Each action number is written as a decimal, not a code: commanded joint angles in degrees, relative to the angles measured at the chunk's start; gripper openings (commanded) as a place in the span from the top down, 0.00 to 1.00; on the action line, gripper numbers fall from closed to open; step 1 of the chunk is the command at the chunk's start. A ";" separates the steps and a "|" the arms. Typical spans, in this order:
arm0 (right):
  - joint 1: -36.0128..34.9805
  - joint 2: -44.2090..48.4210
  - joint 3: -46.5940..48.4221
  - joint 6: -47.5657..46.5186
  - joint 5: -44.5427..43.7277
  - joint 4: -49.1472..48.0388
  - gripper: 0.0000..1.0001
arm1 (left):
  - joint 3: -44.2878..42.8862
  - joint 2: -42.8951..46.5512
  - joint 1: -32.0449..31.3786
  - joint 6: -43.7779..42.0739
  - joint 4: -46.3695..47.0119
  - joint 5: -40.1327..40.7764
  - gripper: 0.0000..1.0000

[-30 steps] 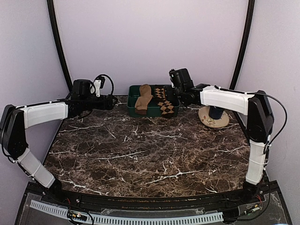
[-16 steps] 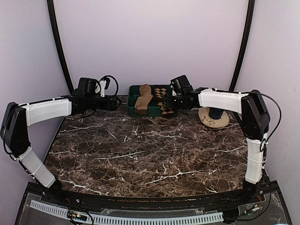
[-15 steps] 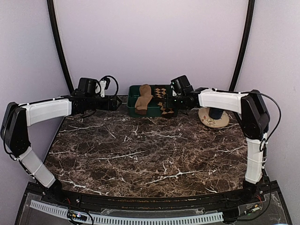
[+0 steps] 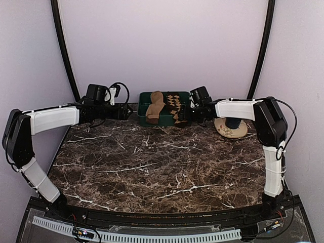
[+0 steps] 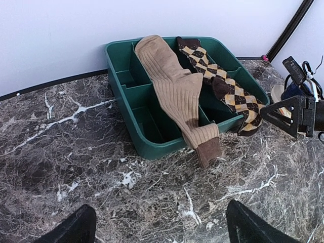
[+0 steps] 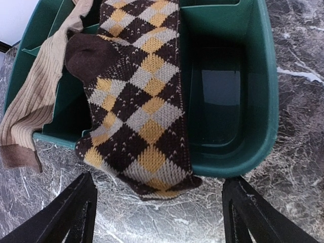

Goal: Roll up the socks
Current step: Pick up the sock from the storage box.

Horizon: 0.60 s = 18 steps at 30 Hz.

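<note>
Lying in the tray: both socks rest in the green compartment tray at the far edge of the marble table, in the middle.
Tan sock: ribbed, laid across the dividers on the left side of the tray. Its darker brown end hangs over the near wall and stops short of the table.
Argyle sock: just right of the tan one, with brown, tan and yellow diamonds. It is draped over the near rim, and its near end lies on the table.
Tray, right side: the green floor shows in the right-hand compartment.
Left gripper: jaws spread wide and holding nothing, well above the table to the left of the tray.
Right gripper: jaws spread wide and holding nothing, just above the near end of the argyle sock.
Writing: faint marks on the pale disc at the far right are too small to read.
Hard to make out: the dark blue thing on that disc. From above, the right fingertips blur into the tray.
Cut off: the right wrist view crops the far ends of both socks.
Covered: the tan sock hides parts of the left compartments.
</note>
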<state>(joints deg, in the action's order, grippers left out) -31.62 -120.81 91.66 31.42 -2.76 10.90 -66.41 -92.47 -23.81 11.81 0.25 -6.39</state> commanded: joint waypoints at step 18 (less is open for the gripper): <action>1.96 -6.60 2.35 0.40 8.62 -5.77 0.24 | -1.99 -0.71 -0.53 -0.39 0.62 2.06 0.09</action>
<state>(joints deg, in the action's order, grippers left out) -30.17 -126.17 92.12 31.64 3.60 8.34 -66.72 -93.25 -24.03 11.79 0.27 -5.08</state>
